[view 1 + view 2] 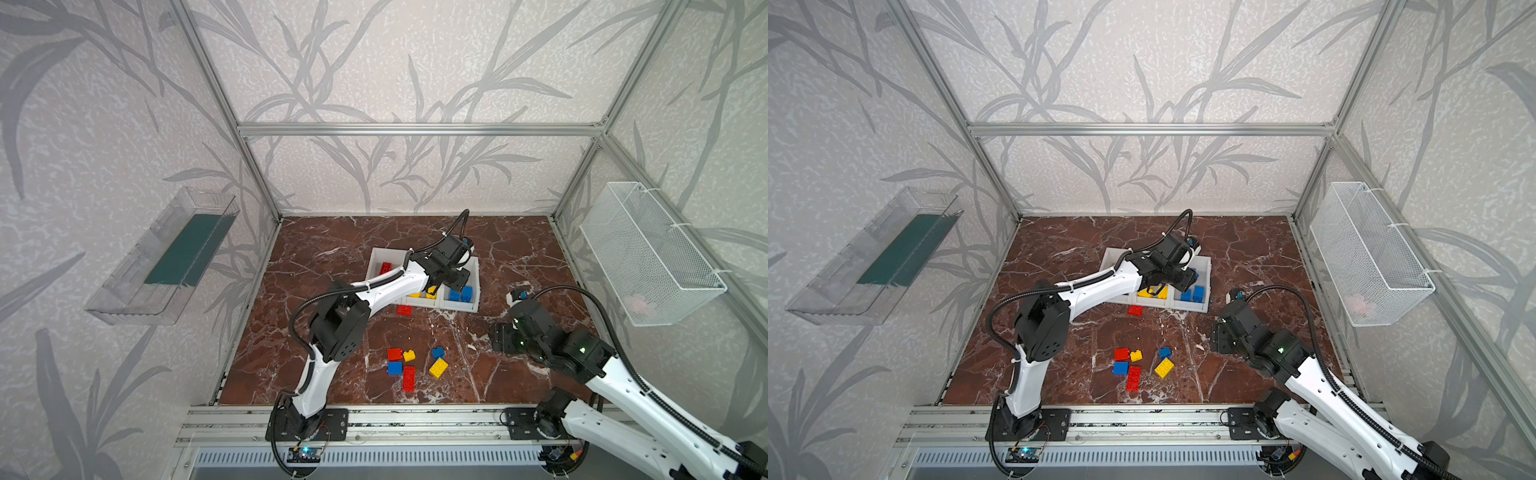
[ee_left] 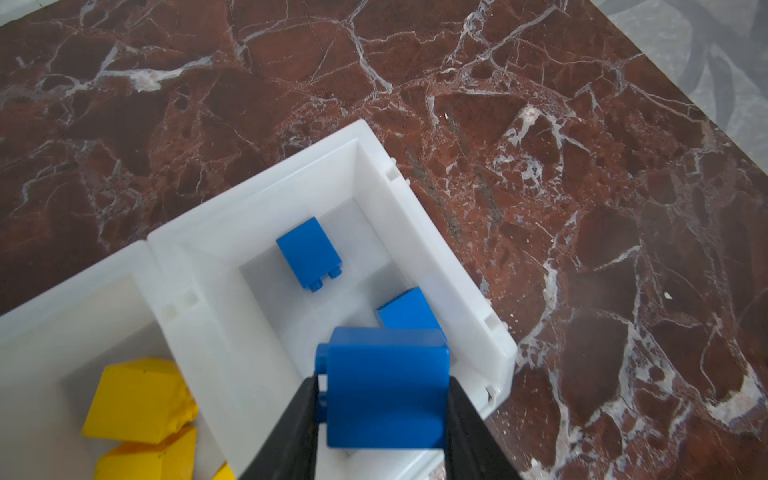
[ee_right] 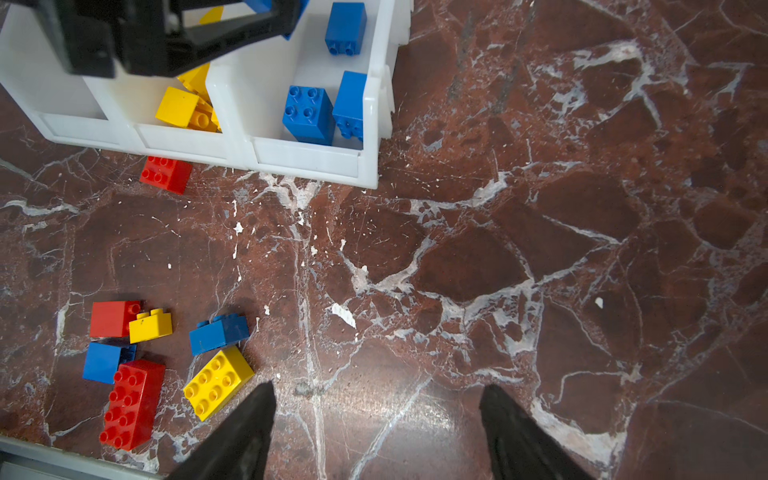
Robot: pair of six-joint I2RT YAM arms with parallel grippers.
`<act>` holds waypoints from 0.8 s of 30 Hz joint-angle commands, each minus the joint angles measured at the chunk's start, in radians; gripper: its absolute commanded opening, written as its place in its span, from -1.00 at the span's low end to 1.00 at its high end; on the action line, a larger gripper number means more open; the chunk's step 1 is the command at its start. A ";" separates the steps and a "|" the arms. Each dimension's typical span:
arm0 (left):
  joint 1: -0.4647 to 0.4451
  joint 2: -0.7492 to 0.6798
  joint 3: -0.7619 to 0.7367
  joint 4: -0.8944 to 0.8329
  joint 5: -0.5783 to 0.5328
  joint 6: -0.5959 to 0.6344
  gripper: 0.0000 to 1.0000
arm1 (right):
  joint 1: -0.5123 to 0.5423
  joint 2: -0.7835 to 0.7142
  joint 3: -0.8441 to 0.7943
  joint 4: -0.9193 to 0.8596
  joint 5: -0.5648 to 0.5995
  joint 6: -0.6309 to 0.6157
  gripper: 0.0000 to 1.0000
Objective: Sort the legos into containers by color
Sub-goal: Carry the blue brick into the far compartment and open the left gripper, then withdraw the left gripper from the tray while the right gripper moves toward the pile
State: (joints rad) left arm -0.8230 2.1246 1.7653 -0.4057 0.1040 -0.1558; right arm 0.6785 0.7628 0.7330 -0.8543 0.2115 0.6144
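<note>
Legos (image 1: 395, 354) stand part sorted. One blue brick (image 2: 386, 374) is clamped between the jaws of the left gripper (image 2: 381, 388). It hangs over the bin at the 3 o'clock end of the three joined white bins (image 1: 459, 307). The brick is turned on its side, with its studs aimed at one jaw. More blue bricks (image 3: 307, 114) lie below it in that bin. One of them (image 2: 309, 253) lies on its side with studs toward the bin's low front. The middle bin holds yellow bricks (image 3: 178, 106), and the 9 o'clock bin shows a red brick (image 1: 385, 268).

In both top views the bins sit just to 12 o'clock of the middle of the brown marble table (image 1: 332, 257). A red square brick (image 3: 166, 174) rests on the table just beside the middle bin's front. Six loose bricks are clustered at 6 o'clock from the bins. Among them the long red brick (image 1: 409, 378) lies studs up, its long axis running 12 to 6 o'clock. The long yellow brick (image 1: 438, 368), also studs up, runs roughly 1 to 7 o'clock.

The right gripper (image 3: 378, 388) hovers with jaws wide apart and empty, over bare table at about 4 o'clock from the bins.
</note>
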 commanded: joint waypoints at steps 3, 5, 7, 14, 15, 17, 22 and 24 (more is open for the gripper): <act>0.006 0.053 0.098 -0.077 -0.039 0.004 0.10 | -0.005 -0.028 -0.004 -0.057 0.028 0.015 0.56; 0.006 0.050 0.094 -0.075 -0.044 0.000 0.18 | -0.005 -0.035 -0.005 -0.064 0.033 0.015 0.56; 0.007 0.037 0.077 -0.069 -0.051 -0.001 0.20 | -0.005 -0.037 -0.007 -0.065 0.035 0.015 0.56; 0.021 -0.052 -0.040 -0.028 -0.072 -0.023 0.21 | -0.005 -0.029 -0.009 -0.055 0.026 0.015 0.56; 0.025 -0.070 -0.063 -0.016 -0.074 -0.027 0.21 | -0.005 -0.029 -0.010 -0.055 0.026 0.015 0.56; 0.037 -0.121 -0.121 0.007 -0.079 -0.042 0.21 | -0.005 -0.028 -0.013 -0.050 0.025 0.015 0.56; 0.075 -0.274 -0.282 0.056 -0.106 -0.087 0.21 | -0.005 0.007 -0.017 -0.018 -0.010 0.004 0.56; 0.091 -0.348 -0.361 0.073 -0.121 -0.097 0.21 | -0.005 0.037 -0.015 0.003 -0.041 -0.013 0.55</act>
State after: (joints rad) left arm -0.7532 1.8755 1.4662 -0.3740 0.0231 -0.2222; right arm 0.6758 0.7700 0.7258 -0.8833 0.2073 0.6174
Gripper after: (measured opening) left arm 0.606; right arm 0.777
